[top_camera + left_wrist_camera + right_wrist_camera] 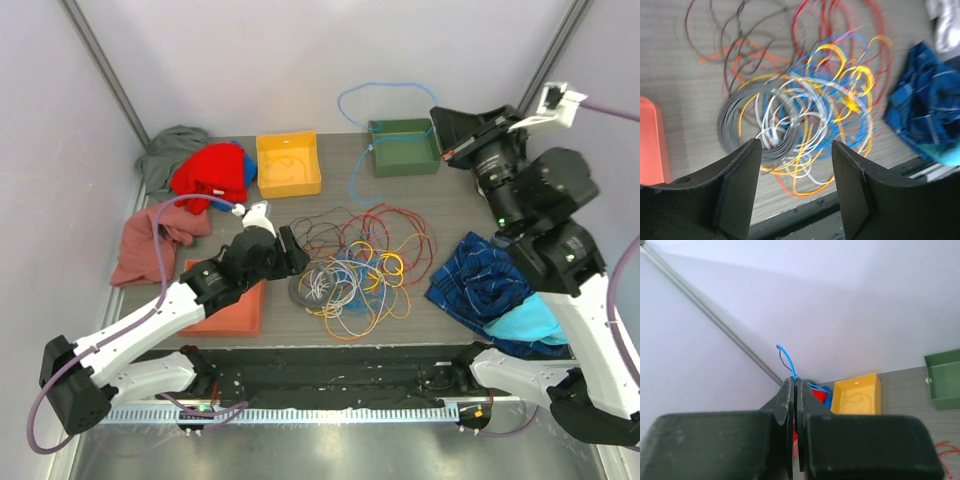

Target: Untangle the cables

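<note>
The cables lie in a tangled heap of red, orange, yellow, blue, white, grey and dark loops in the middle of the table. My left gripper hovers at the heap's left side, open with nothing between its fingers. In the left wrist view the tangle lies just beyond the left gripper. My right gripper is raised beside the green bin, shut on a blue cable that arcs from it up against the back wall and down to the table. In the right wrist view the blue cable sticks out from the right gripper.
A yellow bin with a thin yellow wire and a green bin stand at the back. An orange tray lies under the left arm. Red, grey and pink garments lie left, a blue plaid cloth right.
</note>
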Robot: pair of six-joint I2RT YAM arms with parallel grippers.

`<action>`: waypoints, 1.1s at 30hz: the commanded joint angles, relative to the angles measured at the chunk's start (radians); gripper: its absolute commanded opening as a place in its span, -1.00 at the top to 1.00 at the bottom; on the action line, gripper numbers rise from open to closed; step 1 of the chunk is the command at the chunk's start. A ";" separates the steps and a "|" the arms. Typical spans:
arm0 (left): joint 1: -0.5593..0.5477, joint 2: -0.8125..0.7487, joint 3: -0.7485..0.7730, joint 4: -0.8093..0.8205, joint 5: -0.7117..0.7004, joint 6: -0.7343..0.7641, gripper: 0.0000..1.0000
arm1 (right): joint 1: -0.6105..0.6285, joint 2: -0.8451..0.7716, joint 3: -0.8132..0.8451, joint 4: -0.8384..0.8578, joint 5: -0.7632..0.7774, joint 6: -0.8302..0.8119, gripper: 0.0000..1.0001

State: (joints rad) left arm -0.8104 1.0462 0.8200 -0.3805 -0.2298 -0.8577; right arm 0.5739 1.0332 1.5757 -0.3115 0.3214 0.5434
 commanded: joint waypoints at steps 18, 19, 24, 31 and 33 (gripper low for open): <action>-0.003 -0.216 -0.033 0.105 -0.046 0.097 -0.33 | -0.006 0.119 0.068 -0.169 0.030 -0.048 0.99; -0.004 -0.222 -0.047 0.091 -0.049 0.086 -0.33 | -0.017 0.151 0.047 -0.169 0.033 -0.042 0.99; -0.003 -0.287 -0.113 0.043 -0.069 0.059 -0.32 | -0.106 0.272 0.003 -0.130 0.013 0.006 0.99; -0.003 -0.394 -0.179 -0.014 -0.079 0.031 -0.33 | -0.198 0.522 0.179 -0.078 0.044 -0.002 0.99; -0.003 -0.402 -0.182 -0.026 -0.072 0.026 -0.33 | -0.224 0.595 0.243 -0.067 0.044 -0.003 0.98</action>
State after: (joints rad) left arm -0.8104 0.6743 0.6445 -0.3824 -0.2840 -0.8097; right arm 0.3878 1.5673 1.6730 -0.4675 0.3309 0.5369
